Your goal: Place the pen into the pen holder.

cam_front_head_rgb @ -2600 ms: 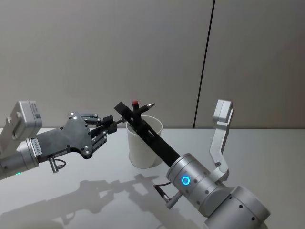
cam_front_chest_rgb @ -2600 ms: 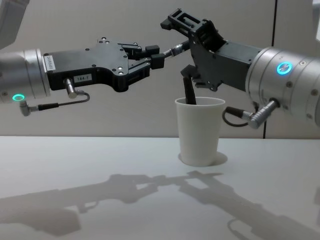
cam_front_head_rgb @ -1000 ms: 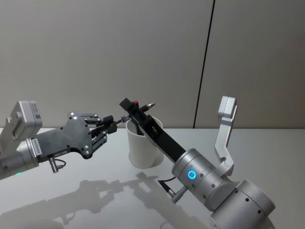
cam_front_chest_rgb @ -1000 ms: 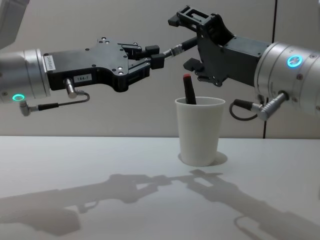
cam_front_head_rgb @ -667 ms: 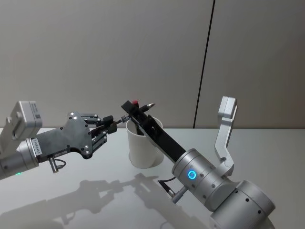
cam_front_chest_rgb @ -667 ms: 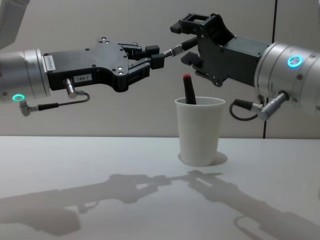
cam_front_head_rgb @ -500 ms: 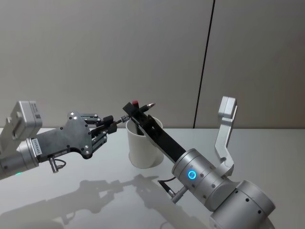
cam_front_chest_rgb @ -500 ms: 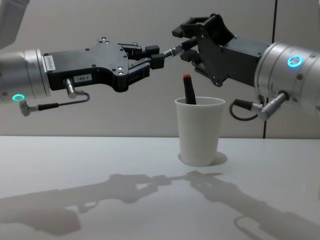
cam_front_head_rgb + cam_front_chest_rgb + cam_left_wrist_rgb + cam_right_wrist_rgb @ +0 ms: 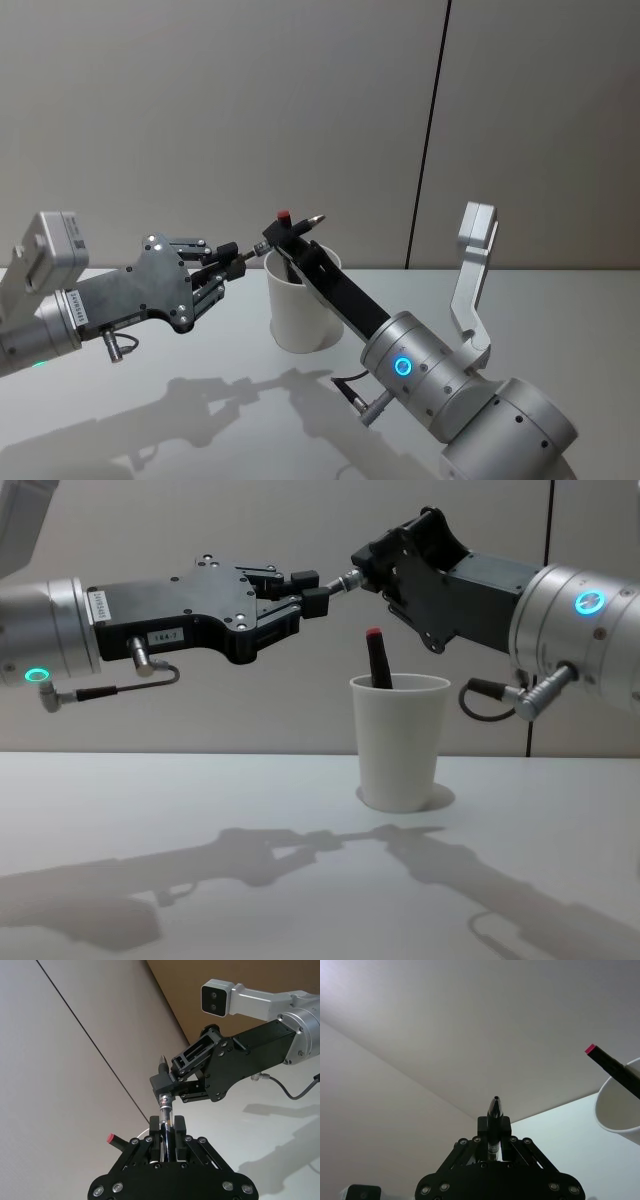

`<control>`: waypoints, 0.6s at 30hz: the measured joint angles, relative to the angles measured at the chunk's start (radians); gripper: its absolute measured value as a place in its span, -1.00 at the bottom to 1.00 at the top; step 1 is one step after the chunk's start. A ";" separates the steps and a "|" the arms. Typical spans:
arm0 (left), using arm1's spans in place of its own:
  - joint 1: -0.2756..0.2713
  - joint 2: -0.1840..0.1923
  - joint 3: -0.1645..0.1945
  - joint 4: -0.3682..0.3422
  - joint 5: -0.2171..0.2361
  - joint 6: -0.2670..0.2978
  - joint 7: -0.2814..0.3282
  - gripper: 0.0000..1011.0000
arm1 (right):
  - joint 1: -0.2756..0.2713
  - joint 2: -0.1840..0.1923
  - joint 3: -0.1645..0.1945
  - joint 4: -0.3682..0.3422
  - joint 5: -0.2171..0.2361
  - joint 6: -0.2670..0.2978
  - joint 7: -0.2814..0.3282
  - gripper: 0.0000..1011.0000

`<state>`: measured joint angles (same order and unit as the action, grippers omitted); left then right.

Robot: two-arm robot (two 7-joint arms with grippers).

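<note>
A black pen with a silver tip hangs level in the air above the white pen holder, gripped at both ends. My left gripper is shut on its rear end, and my right gripper is shut on its front part. In the head view the pen's silver tip pokes out past the right gripper. Its barrel runs from the left gripper into the right gripper. Another pen, black with a red cap, leans inside the pen holder.
The white table stretches out around the cup, carrying the arms' shadows. A grey wall with a dark vertical seam stands behind. The right arm's wrist camera bracket rises to the right of the cup.
The right gripper moved slightly sideways above the cup, with the red-capped pen still inside. Its open jaws then closed on the pen held by the left gripper. The left arm stayed still.
</note>
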<state>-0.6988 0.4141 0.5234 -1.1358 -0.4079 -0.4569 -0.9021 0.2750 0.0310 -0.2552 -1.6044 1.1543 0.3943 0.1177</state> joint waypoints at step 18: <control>0.000 0.000 0.000 0.000 0.000 0.000 0.000 -0.66 | 0.000 0.000 0.000 0.000 0.000 0.000 0.000 -0.73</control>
<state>-0.6988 0.4141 0.5234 -1.1357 -0.4079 -0.4569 -0.9021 0.2750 0.0310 -0.2553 -1.6043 1.1543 0.3944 0.1179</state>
